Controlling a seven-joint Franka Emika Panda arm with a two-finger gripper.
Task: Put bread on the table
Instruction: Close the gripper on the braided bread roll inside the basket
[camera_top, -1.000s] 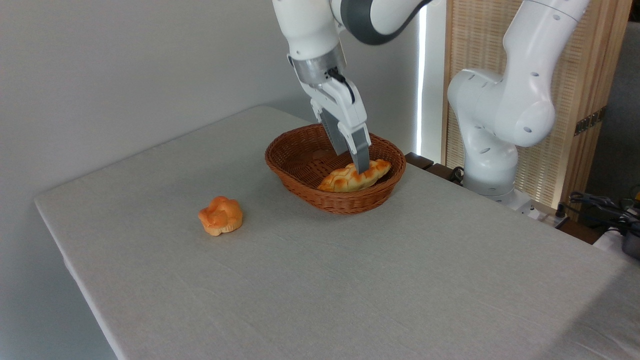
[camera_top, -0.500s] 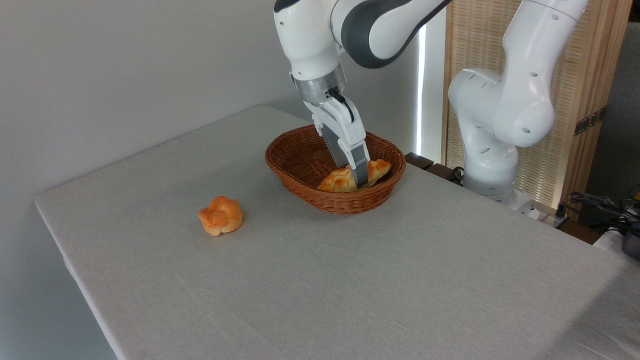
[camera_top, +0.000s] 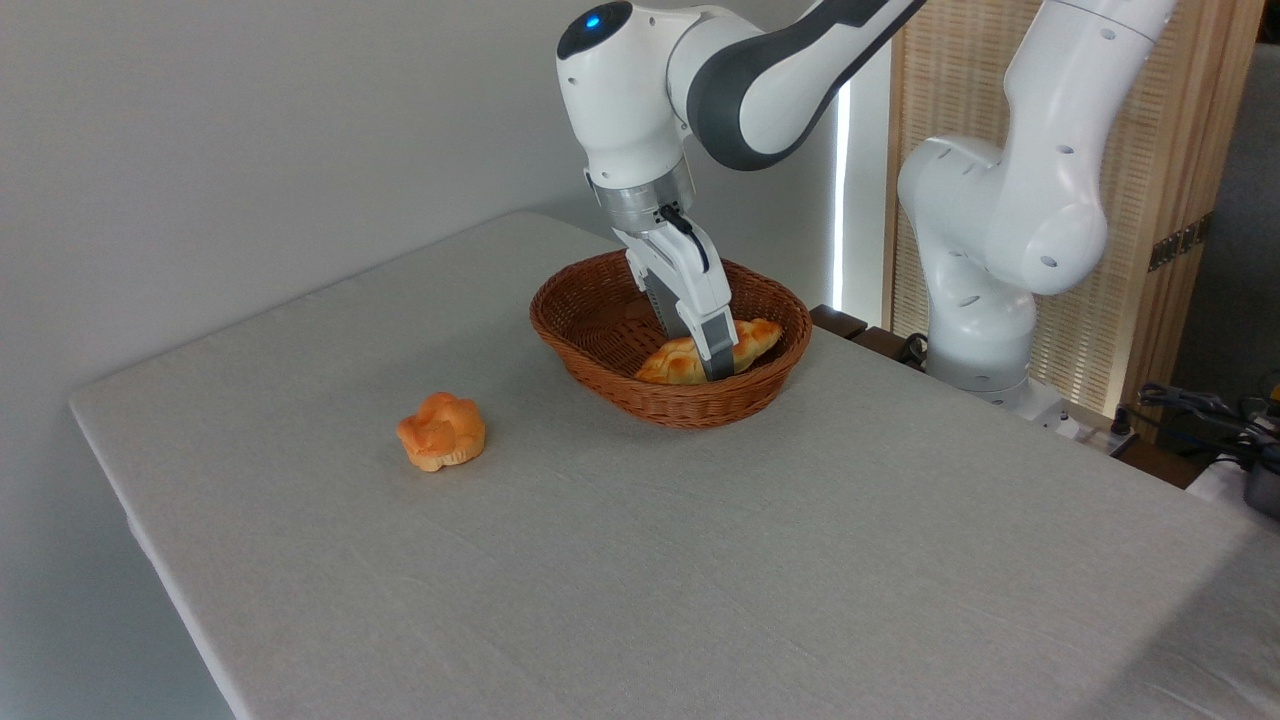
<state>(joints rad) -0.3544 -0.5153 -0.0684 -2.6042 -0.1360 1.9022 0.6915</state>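
Overhead, the white arm reached down into the wicker basket (camera_top: 600, 345) at the far side of the table (camera_top: 700, 560). The gripper (camera_top: 708, 365) was tilted, fingers pointing down and slightly to the right, with its tips below the basket rim.

Bread (camera_top: 680, 362): lay inside the basket, along its nearer right wall, one pointed end toward the right rim, the other toward the front. Golden yellow with a browned crisscross top. It was not on the cloth.

Fingers: the near finger (camera_top: 716, 352) crossed the front of the loaf at about mid-length; the other stood behind it, partly hidden. They appeared to straddle the loaf, one on each side. Whether the pads were pressing on it or just apart from it, I could not tell from this angle.

Basket: brown, oval, sat flat on the light grey-beige cloth, near the far right edge of the table. Apart from the loaf, the interior looked bare where I could see it; the arm hid part of the floor.

Bun (camera_top: 441, 430): small, orange, flower-shaped, sat on the cloth well to the left of the basket and nearer the front, touching nothing else.

Arm base (camera_top: 985, 370): stood beyond the table's right edge, in front of a slatted wooden screen (camera_top: 1150, 180). A blue light (camera_top: 595, 20) showed on the arm's upper joint.
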